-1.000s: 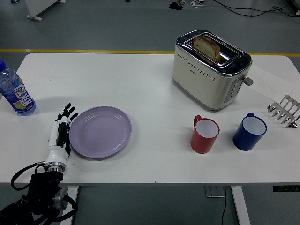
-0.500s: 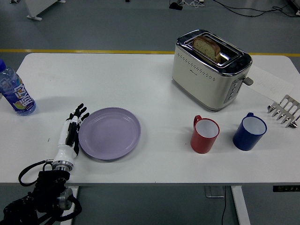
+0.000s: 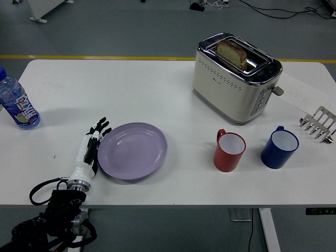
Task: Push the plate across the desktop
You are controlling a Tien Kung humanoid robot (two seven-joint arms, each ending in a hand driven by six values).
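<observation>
A lilac plate (image 3: 132, 150) lies flat on the white table (image 3: 157, 94), left of centre near the front edge. My left hand (image 3: 92, 140) rests against the plate's left rim, its fingers straight and spread, holding nothing. The black arm behind it enters from the lower left corner. My right arm is out of view.
A red mug (image 3: 229, 151) and a blue mug (image 3: 279, 147) stand to the plate's right. A silver toaster (image 3: 234, 76) with bread in it sits at the back right, a metal rack (image 3: 319, 124) at the right edge, a water bottle (image 3: 16, 101) at the far left.
My left hand has slid to the right along the table, and the plate has moved right with it, closer to the red mug.
</observation>
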